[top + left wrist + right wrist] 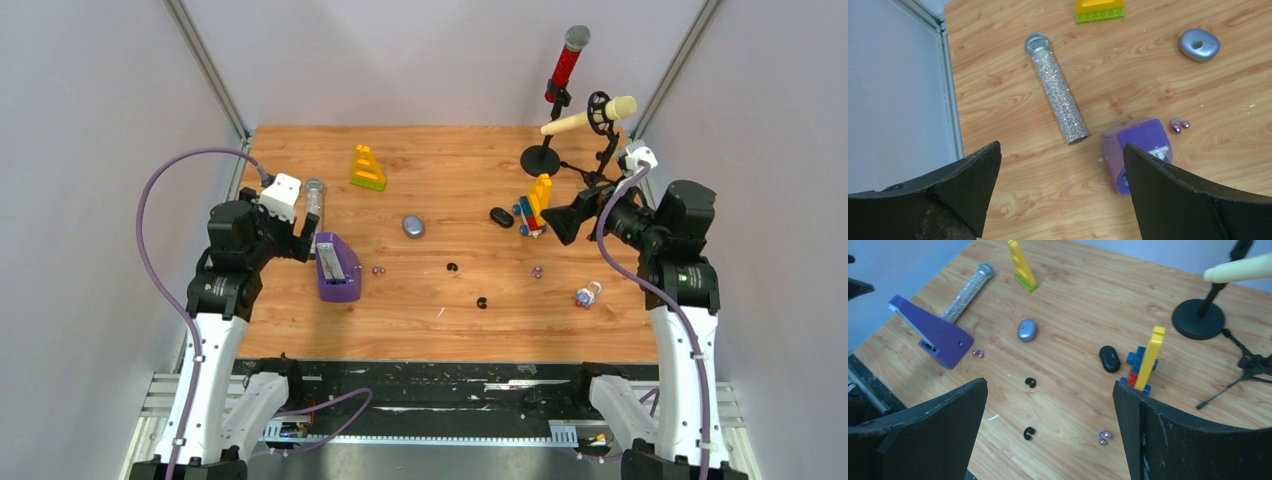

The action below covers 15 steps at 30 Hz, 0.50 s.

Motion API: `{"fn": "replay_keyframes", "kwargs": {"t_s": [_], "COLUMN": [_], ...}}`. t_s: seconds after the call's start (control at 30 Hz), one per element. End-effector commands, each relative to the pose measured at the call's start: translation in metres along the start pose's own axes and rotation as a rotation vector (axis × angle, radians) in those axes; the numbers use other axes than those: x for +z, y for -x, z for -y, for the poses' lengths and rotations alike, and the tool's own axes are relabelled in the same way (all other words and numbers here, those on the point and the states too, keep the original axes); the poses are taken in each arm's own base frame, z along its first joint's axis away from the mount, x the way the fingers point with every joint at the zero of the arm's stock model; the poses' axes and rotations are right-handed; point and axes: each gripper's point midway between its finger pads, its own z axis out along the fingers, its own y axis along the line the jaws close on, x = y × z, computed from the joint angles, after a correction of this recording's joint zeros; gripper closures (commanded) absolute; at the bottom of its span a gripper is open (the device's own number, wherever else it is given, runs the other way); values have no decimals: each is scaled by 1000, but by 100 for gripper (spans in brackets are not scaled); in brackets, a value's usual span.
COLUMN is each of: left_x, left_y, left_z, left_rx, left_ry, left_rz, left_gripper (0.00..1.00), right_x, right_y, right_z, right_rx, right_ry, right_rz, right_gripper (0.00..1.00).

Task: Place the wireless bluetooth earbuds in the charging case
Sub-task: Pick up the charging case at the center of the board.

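My left claw (1062, 147) hangs over the left side of the table (440, 160) with its fingers spread wide and nothing between them. Below it lie a glittery microphone (1058, 95) and a purple wedge-shaped object (1135, 142). My right claw (1050, 384) is spread just as wide and grips nothing, raised at the right side and looking across the wood. The two black earbuds (1031, 382) lie loose near the middle, apart from each other. One purple earbud (978, 353) lies just beside the wedge, and a second purple one (1104, 436) lies nearer my right claw. The black case (1109, 358) rests just beside a toy brick tower (1150, 352). The grey-blue case (1026, 330) sits farther left, and neither case touches any bud.
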Motion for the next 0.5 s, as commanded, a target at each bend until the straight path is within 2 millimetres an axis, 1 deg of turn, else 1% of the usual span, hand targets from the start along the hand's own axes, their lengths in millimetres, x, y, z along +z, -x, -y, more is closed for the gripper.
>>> {"fn": "replay_keyframes", "kwargs": {"t_s": [0.0,0.03,0.07,0.13,0.27,0.37,0.47], "left_x": [-7,-7,-7,-8,-10,-10,-10], "left_y": [29,29,29,29,29,29,28], "left_z": [6,6,5,2,4,4,4], "left_rx": [-5,-3,-3,-2,3,4,6], "left_ry": [-46,-45,-36,-21,-27,-28,-24], "left_rz": [123,126,127,131,142,144,144], "left_gripper": [0,0,0,0,0,0,0], "right_x": [24,31,40,54,81,105,132], "right_y": [1,-1,-4,-8,-15,-22,-36], "right_z": [-6,-3,-7,-5,-3,3,14], "right_rx": [-28,-26,-30,-32,-27,-32,-32], "right_ry": [54,39,51,42,58,58,39], "right_rz": [-18,-34,-56,-90,-164,-209,-265], "right_gripper": [0,0,0,0,0,1,2]}}
